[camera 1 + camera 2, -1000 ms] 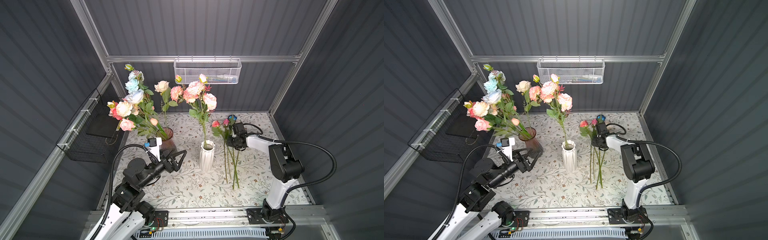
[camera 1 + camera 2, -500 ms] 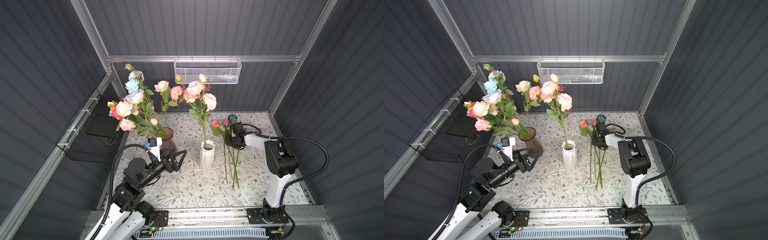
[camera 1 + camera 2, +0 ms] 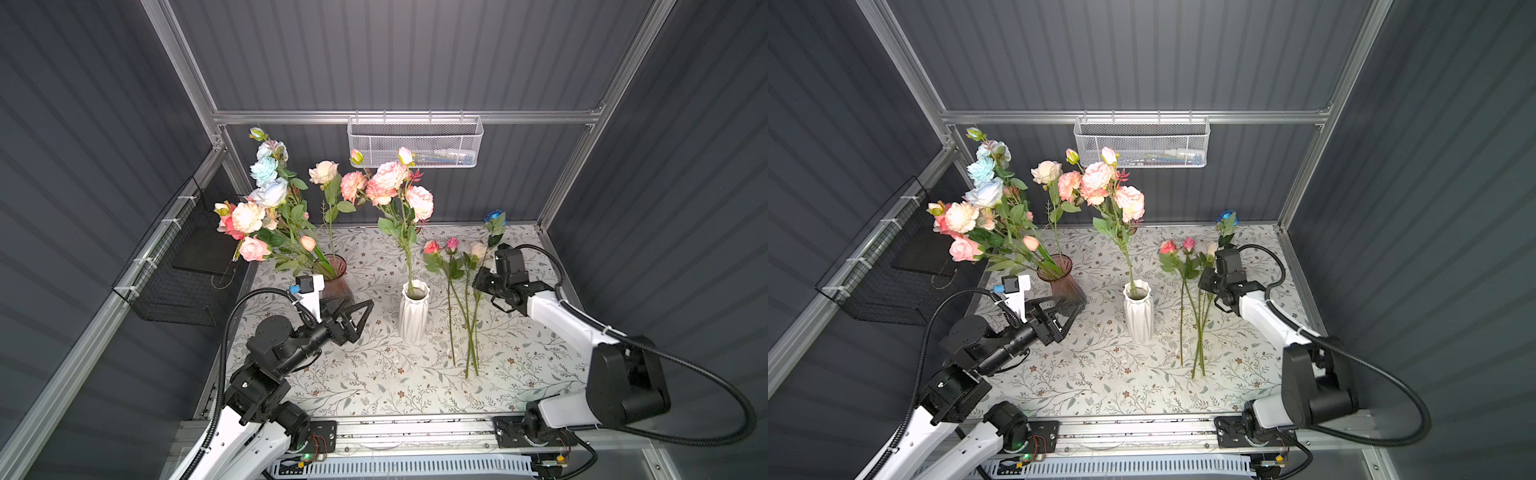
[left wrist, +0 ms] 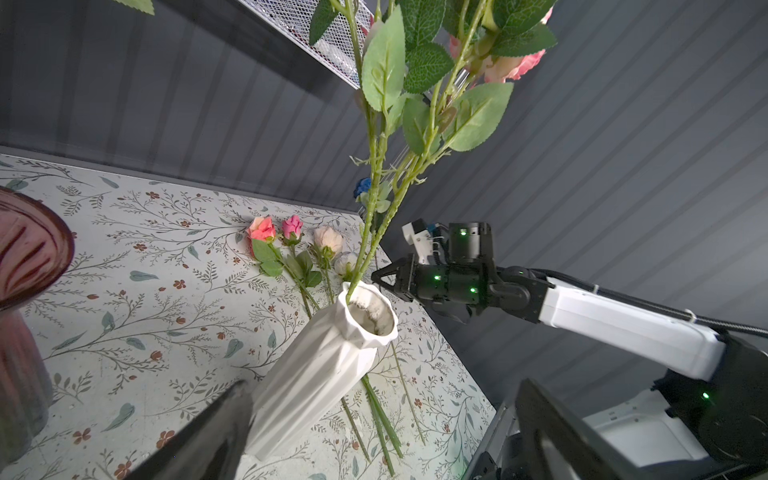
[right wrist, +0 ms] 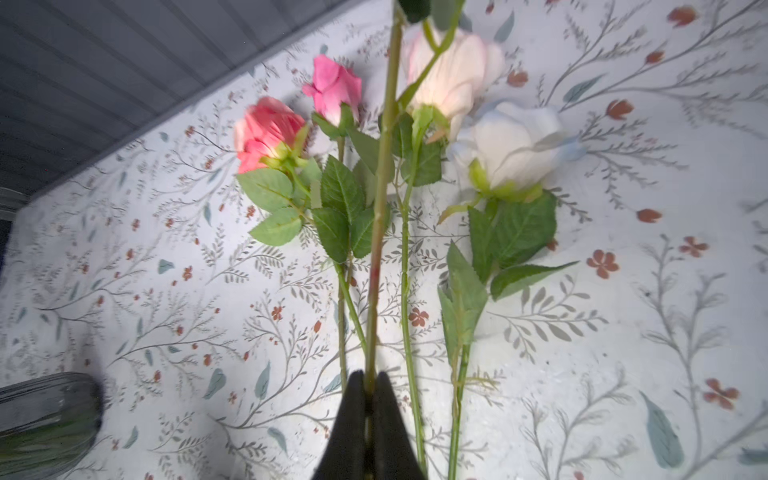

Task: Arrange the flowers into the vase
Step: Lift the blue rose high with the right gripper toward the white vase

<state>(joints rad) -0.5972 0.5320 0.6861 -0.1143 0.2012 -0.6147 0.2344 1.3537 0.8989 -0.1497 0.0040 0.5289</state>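
here, in both top views the right jaws are closed on the dark blue rose (image 3: 494, 217), its head up off the table (image 3: 374, 386) near the back right corner. loose roses (image 3: 431, 247) lie beside the white vase (image 3: 414, 316), heads toward the back edge. the left jaws gape wide and empty by the pink glass vase (image 3: 337, 270). left wrist view: the white vase holds a peony spray (image 4: 384, 70). right wrist view: closed jaws pinch the rose's green stem (image 5: 379, 232) above the lying roses.

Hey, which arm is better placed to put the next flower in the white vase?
The right. The right gripper is shut on the stem of the blue rose, close beside the white vase. The left gripper is open and empty, across the vase from the loose flowers.
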